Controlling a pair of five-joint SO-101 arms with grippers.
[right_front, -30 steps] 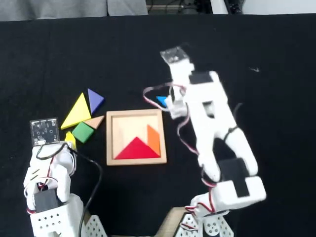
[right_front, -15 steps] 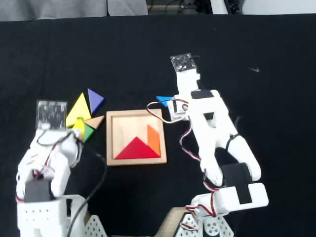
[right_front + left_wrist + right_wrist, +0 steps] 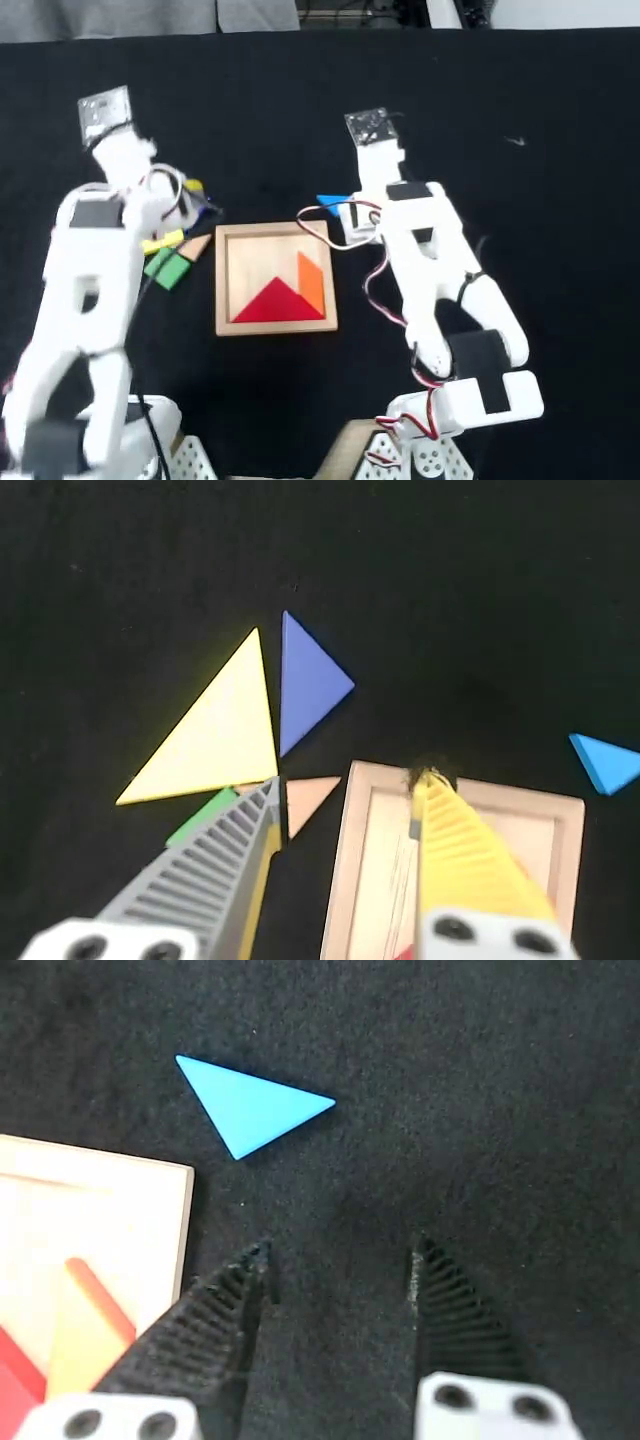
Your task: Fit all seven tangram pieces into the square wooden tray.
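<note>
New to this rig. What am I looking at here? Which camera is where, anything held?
Two white robot arms at a black table. One picture looks down from above; the other two come from a camera on each arm's wrist. The left gripper hangs open near a yellow triangle, a dark blue triangle and the wooden tray. The right gripper is open beside a light blue triangle. A red triangle and an orange piece lie in the tray. Nothing is held.

Overhead and wrist views sharing tray (image 3: 248,262)
</note>
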